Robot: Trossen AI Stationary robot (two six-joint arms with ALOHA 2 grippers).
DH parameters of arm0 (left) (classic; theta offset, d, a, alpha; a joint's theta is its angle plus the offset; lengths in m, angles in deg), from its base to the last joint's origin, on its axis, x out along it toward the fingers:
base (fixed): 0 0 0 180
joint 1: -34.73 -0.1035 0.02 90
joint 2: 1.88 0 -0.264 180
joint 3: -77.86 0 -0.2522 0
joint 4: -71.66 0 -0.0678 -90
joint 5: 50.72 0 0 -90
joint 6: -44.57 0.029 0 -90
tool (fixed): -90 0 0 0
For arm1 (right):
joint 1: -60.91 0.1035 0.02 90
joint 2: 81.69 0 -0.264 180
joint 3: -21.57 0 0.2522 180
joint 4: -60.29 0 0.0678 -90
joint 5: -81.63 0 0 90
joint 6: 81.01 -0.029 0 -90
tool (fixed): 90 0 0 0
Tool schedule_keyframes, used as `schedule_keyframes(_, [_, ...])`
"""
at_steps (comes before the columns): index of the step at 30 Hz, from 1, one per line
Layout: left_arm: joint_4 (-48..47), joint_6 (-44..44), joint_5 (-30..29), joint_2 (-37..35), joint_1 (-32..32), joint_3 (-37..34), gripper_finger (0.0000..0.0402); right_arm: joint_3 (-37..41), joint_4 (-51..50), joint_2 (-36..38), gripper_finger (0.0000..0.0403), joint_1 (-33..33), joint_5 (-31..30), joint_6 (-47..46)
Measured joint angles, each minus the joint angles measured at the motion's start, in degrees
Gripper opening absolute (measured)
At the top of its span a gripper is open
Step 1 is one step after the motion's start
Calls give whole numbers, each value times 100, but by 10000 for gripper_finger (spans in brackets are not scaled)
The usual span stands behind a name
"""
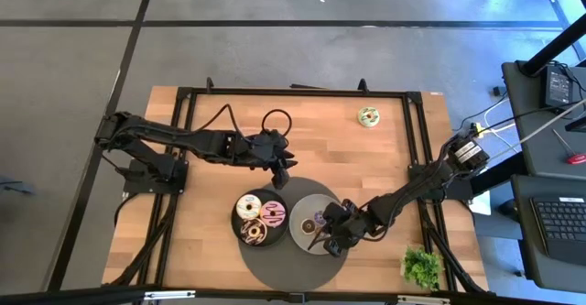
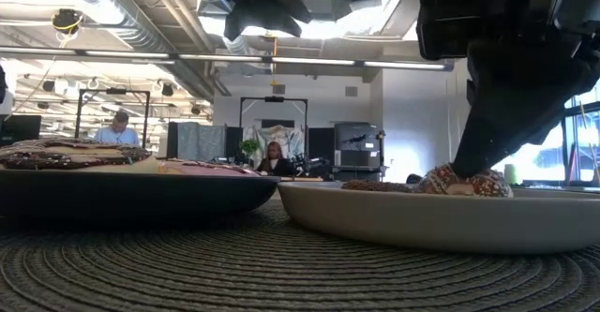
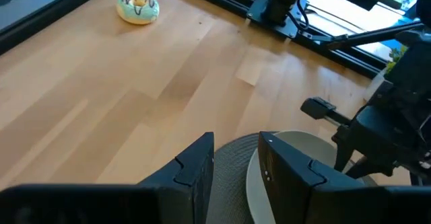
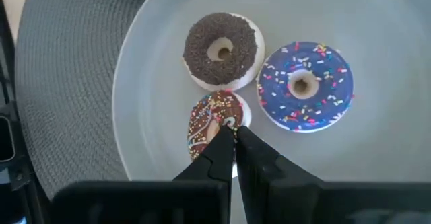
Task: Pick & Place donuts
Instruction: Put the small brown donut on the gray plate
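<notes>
A: Item one, leftmost?

B: The left gripper [image 1: 283, 171] is hanging over bare wood just behind the dark plate [image 1: 240, 224], its fingers standing a little apart and holding nothing.

A: And on that plate?

B: Three donuts are sitting on it: a white donut [image 1: 247, 206], a pink donut [image 1: 273, 213] and a brown-and-white donut [image 1: 254, 231].

A: Next along?

B: The grey plate [image 4: 404, 83], touching the dark one, both resting on a round woven mat [image 1: 275, 261]. It is carrying a chocolate-sprinkled donut [image 4: 221, 49], a blue sprinkled donut [image 4: 305, 85] and a small brown donut [image 4: 214, 124].

A: The right gripper?

B: The right gripper [image 4: 234, 145] is sitting low over the grey plate, its fingers pinched nearly together with their tips at the small brown donut's edge (whether they are actually gripping it, I cannot tell).

A: Anything unplaced?

B: One green donut [image 1: 369, 116] is lying alone near the far right corner of the table [image 1: 201, 158], well apart from both plates.

A: Progress, then?

B: Judging by the count, six are plated and one is waiting, so the job is looking mostly done.

A: Surface and room?

B: A light wooden tabletop framed by black rails, with a small green plant [image 1: 421, 266] at the near right corner. Beyond it, an open office with ceiling lights, where two people [image 2: 118, 129] are sitting far off.
</notes>
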Motion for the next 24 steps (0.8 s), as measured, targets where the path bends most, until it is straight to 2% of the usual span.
schedule_keyframes(10, [2,0,-11,0,-4,0,114,0,-18,-18,25,-11,36,205])
schedule_keyframes(24, [2,2,-312,0,-4,0,113,0,-198,-15,108,-42,92,-68])
